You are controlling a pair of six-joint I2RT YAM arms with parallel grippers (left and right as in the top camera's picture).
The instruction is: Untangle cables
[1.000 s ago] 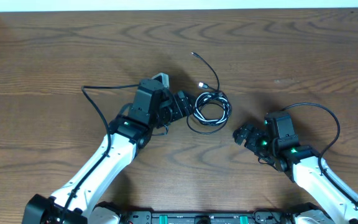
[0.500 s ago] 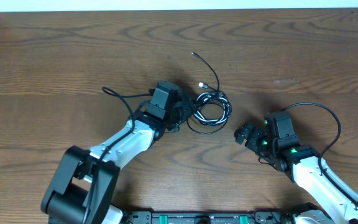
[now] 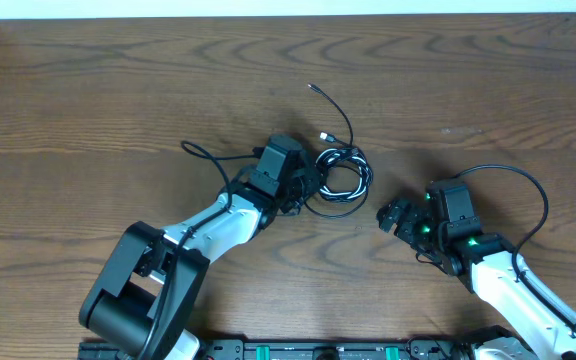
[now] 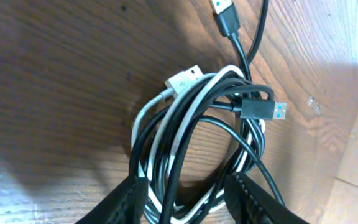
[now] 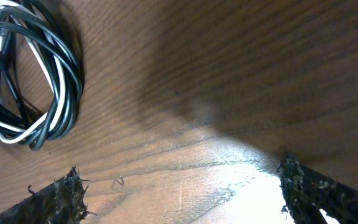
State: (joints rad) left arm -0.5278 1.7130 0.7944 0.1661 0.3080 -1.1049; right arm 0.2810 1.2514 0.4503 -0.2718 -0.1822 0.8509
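Several black cables, one white, lie coiled together; only the right jaws spread wide

Cable coil sits between left gripper's fingers, blocking it ahead. Open table strip between coil and right gripper; wide bare wood beyond.

The table was dark, grained wood with a soft sheen, the cables wore smooth, glossy black and white plastic jackets ending in a bright metal plug, and the pads of the right gripper looked rough, frayed and matt.
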